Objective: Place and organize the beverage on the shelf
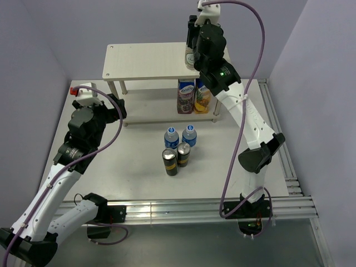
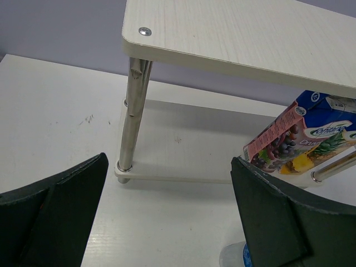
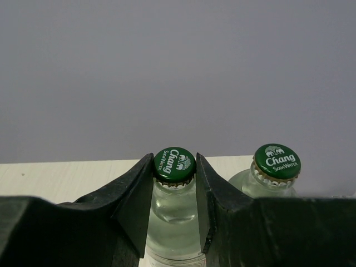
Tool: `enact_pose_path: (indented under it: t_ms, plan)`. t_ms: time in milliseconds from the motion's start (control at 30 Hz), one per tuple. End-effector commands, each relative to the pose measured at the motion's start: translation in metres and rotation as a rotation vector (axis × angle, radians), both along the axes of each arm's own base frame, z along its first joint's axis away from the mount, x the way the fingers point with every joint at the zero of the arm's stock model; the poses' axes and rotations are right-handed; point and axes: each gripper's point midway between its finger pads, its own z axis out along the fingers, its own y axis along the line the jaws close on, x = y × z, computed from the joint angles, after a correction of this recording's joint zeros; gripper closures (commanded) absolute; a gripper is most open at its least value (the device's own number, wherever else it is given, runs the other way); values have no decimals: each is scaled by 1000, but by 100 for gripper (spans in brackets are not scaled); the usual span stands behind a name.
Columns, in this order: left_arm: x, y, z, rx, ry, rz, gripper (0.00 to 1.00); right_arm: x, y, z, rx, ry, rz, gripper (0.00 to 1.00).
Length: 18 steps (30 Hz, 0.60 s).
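A purple juice carton (image 1: 186,95) stands beside a yellow juice carton (image 1: 202,101).

The shelf (image 1: 150,61) at the far edge of the white bench (image 1: 111,167) has pale wood-grain boards on silver legs. The cartons (image 2: 289,139) on its lower board show blue tops, a red-pink side panel, and printed purple grapes and yellow pineapple. The glass bottle (image 3: 174,214) and second glass bottle (image 3: 276,164) are clear with green caps lettered in white. Near the bench centre, the water bottles (image 1: 171,136) have blue caps and labels, and the cans (image 1: 169,162) are dark with silver tops.
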Motion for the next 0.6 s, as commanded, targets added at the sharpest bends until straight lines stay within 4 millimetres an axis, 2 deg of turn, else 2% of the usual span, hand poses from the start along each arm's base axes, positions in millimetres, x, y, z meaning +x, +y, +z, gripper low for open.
enact_pose_path:
  t_ms: [0,167,533,567]
  plan:
    - [2,2,7,7,-28,5,1,-4,-18,47,97,-135,-12,100]
    - [3,2,6,11,-22,7,1,5,-20,36,96,-116,-8,100]
    - [1,4,9,8,-31,13,1,9,5,6,53,-54,53,100]
    - [1,4,9,9,-29,13,1,9,7,6,50,-53,61,97]
